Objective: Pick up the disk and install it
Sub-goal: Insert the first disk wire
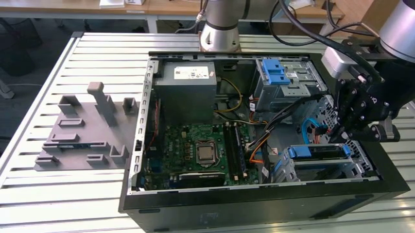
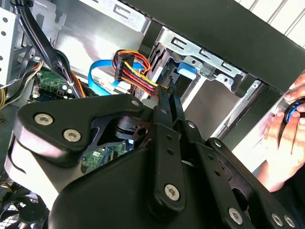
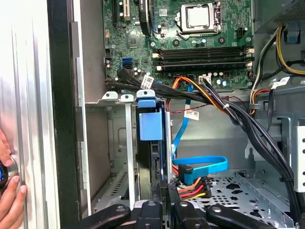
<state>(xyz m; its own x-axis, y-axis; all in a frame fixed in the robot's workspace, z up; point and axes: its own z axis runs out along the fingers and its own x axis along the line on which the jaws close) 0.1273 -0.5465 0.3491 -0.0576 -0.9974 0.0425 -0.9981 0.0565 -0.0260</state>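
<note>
The claw [image 1: 347, 138] hangs inside the open computer case [image 1: 259, 204], at the corner on the exterior view's right, directly over the silver drive bay [image 1: 324, 167]. The disk [image 1: 316, 152] sits edge-up in that bay, its blue carrier showing along the top, right beneath the claw tips. In the first wrist view the disk [image 3: 152, 143] stands in the slot between the bay's metal rails [image 3: 128, 157], with the blue carrier tab at its far end and the black claw fingers [image 3: 147, 212] bearing on its near edge. Whether the fingers are pinching the disk or merely resting pressed together against it, I cannot tell; the second wrist view shows the black linkage [image 2: 157, 157] drawn in close, with the narrow tips reaching toward the blue tab [image 2: 186, 69].

Just beside the claw tips lies a bundle of red, yellow and orange power wires [image 3: 193, 188] with a flat blue data cable [image 3: 200, 167] looped over it. Farther from the claw is the green motherboard [image 1: 201, 150], and beyond that the grey power supply box [image 1: 188, 92] and a second cage with a blue latch [image 1: 275, 73]. A person's hand [image 2: 281, 143] is over the tabletop beyond the case wall near the bay. The case stands on a slatted metal tabletop [image 1: 65, 189] with a grey fixture plate [image 1: 84, 136] well away from the claw
</note>
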